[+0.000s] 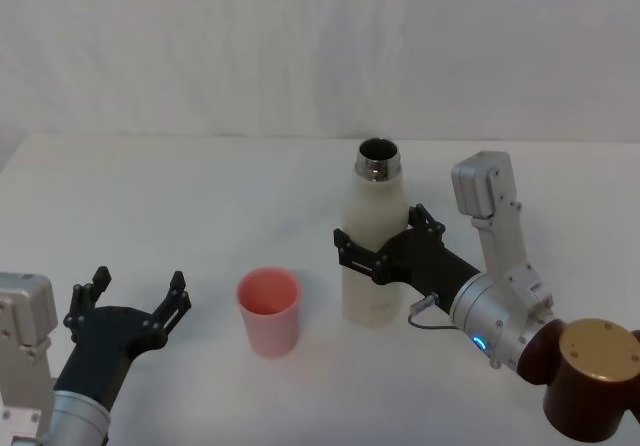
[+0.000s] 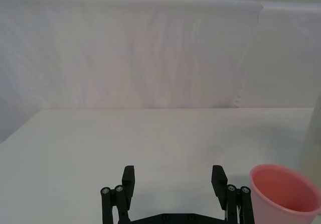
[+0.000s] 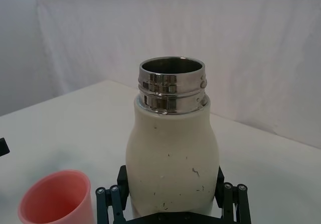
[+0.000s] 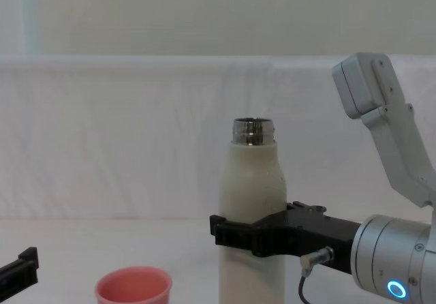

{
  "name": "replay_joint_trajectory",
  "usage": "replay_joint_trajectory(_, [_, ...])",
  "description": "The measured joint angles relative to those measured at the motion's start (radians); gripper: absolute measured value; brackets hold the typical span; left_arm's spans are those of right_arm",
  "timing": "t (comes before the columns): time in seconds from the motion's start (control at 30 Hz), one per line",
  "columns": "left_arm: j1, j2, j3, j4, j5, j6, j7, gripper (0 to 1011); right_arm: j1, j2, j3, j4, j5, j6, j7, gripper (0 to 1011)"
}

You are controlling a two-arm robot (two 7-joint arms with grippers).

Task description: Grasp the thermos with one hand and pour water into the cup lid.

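In your head view the thermos point(image 1: 372, 236) stands upright on the white table point(image 1: 200, 196), just right of the middle of the frame, with its shiny steel neck open at the top. Your right gripper point(image 1: 378, 234) comes in from the lower right and is grasping the thermos around its body, one black finger on each side. In the right wrist view you see those fingers point(image 3: 109, 196) pressed against both sides of the cream bottle. The cup lid point(image 1: 268, 310) sits upright just beside the thermos, toward the lower middle of the head view, not touching it. Your left gripper point(image 1: 136, 296) rests low in the lower left corner, fingers spread apart and holding nothing, near the cup lid.
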Motion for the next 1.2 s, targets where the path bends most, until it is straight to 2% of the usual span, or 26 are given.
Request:
replay_joint_trajectory(0.6, [0.0,0.0,0.0,0.0,0.0,0.0,0.0,1001,0.0,-0.001,0.001,-0.001,-0.002,0.0,0.001,1001])
replay_joint_trajectory(1.2, [0.0,0.0,0.0,0.0,0.0,0.0,0.0,1001,-0.038,0.048,-0.019,-0.055,0.018,-0.031,-0.032,1001])
